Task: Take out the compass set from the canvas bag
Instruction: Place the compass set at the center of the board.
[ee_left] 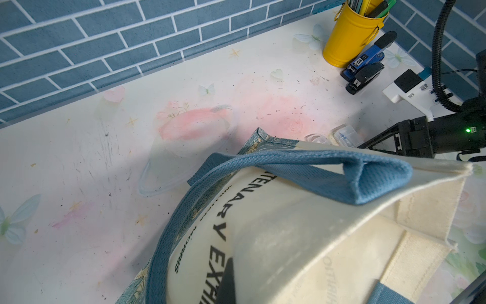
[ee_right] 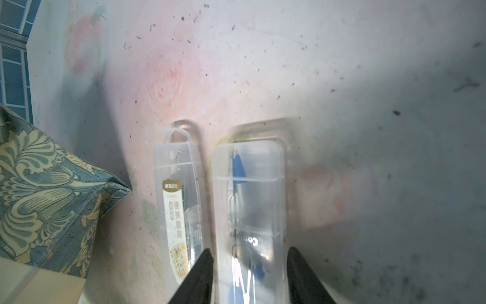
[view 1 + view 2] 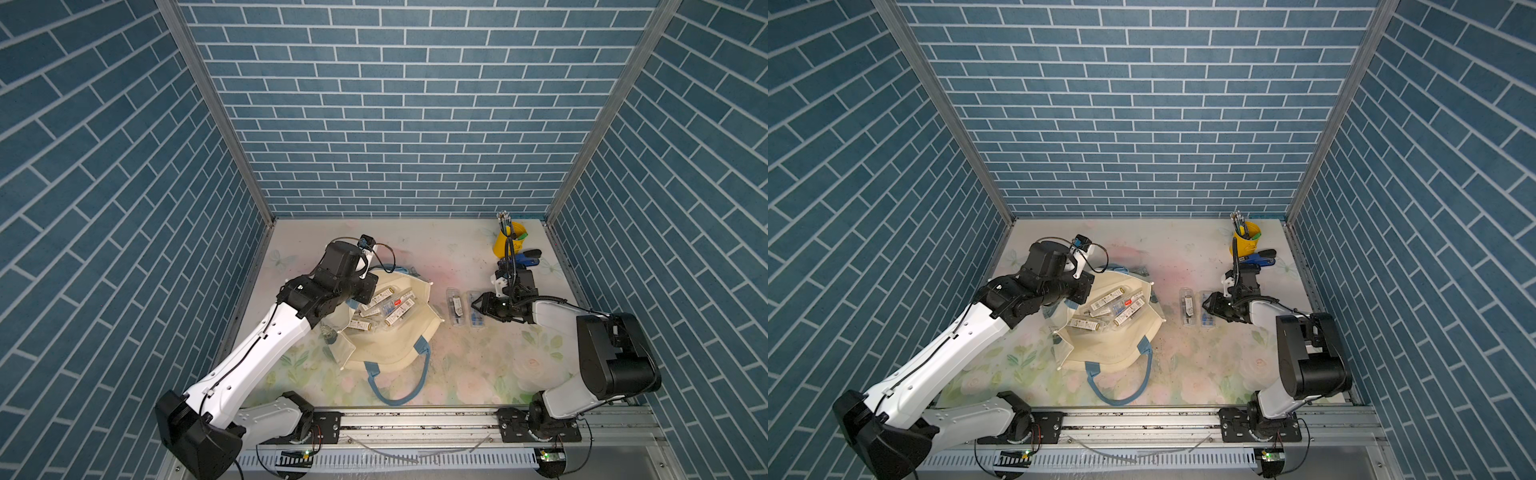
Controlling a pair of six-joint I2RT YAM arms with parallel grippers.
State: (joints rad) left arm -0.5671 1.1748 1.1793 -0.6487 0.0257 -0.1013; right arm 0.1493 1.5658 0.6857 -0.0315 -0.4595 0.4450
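The right pincer is released. Its two dark fingers stand spread on either side of a clear compass case with a blue compass inside. That case lies flat on the table, in its right half, about midway between the far and near edges. Just beside it, on the side toward the bag, lies a second clear case with a gold-and-white label, parallel to it and narrowly apart. Bare tabletop runs from both cases to the near edge, and more lies open toward the far edge. The left pincer is clenched on the rim of the canvas bag, on the side facing the far left corner, and the bag's mouth gapes open. In the left wrist view only one of its fingers shows, against the lettered cloth. The bag sits left of centre with a blue handle trailing toward the near edge, and several more clear cases lie jumbled inside it. In the far right corner a yellow pot holds pens upright, with two staplers just beside it.
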